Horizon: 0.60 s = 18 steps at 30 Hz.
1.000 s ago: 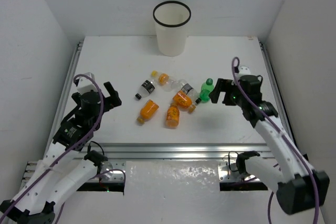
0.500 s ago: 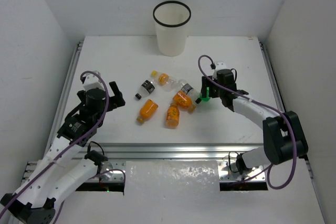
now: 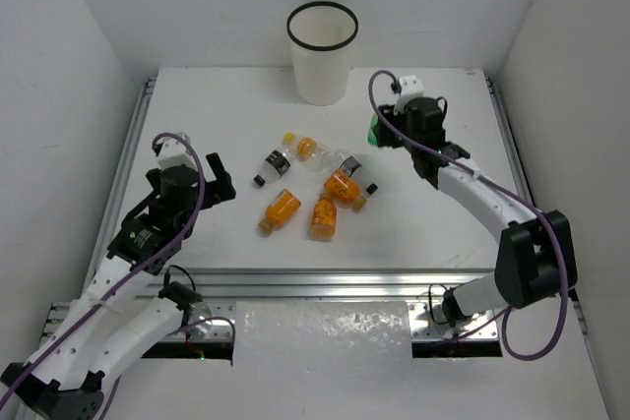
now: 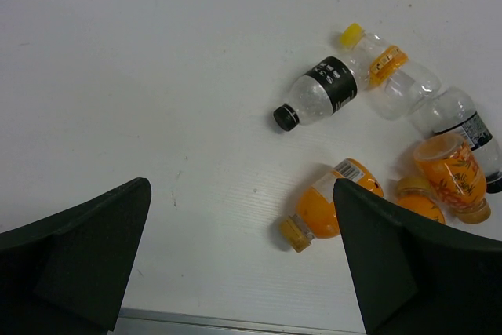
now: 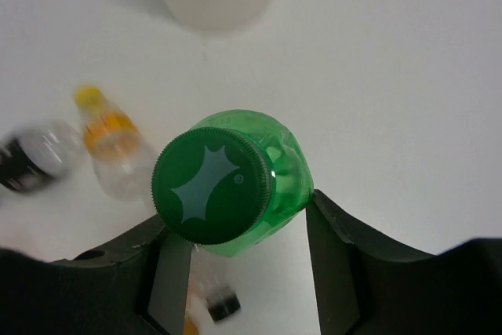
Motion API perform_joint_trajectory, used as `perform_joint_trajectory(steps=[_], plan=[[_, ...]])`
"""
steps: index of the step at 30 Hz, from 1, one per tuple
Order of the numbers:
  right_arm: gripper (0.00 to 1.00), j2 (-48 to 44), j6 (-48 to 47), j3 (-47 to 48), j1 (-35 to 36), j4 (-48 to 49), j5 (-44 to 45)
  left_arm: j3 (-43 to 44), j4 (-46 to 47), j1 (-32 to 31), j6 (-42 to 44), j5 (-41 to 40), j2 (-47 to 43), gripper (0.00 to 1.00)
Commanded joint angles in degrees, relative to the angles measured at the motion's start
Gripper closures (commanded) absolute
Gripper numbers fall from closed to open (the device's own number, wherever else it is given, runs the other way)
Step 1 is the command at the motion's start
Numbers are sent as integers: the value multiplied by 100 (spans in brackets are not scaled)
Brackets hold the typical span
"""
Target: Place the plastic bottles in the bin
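The right hand [image 3: 380, 131] grips the small green plastic bottle [image 5: 231, 182] and holds it above the white desk [image 3: 217, 115], near the tall white black-rimmed bin [image 3: 321, 66]. The left hand [image 4: 239, 233] gapes wide and empty beside the orange and clear bottles [image 3: 280, 208] lying mid-desk.

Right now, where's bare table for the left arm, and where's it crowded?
Bare: the strip between the left gripper and the black-capped bottle, and the back corner left of the bin. Crowded: the centre, where the other bottles lie close together; the right gripper holds the green bottle behind them.
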Motion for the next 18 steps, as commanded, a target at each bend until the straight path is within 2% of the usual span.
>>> perform_joint_trajectory(steps=[1, 3, 7, 9, 12, 14, 15, 17, 18], plan=[[81, -119, -166, 1280, 33, 544, -521, 137, 277, 23, 103, 37, -22, 0], [81, 346, -210, 1816, 33, 526, -766, 137, 268, 23, 94, 11, -5, 0], [80, 1515, -421, 3816, 33, 210, -1074, 137, 250, 32, 94, -24, 65, 0], [80, 2279, -517, 4461, 41, 157, -1232, 137, 250, 50, 94, -24, 127, 0], [80, 3287, -711, 6057, 42, 105, -1339, 137, 241, 85, 94, -16, 197, 0], [80, 3835, -799, 6781, 33, 34, -1408, 137, 233, 94, 85, -16, 224, 0], [79, 4386, -886, 7559, 41, -53, -1418, 129, 215, 94, 85, -68, 241, 0], [77, 4881, -913, 8232, 33, -115, -1514, 129, 198, 94, 59, -112, 259, 0], [71, 5058, -940, 8513, 41, -81, -1540, 129, 198, 102, 59, -130, 268, 0]])
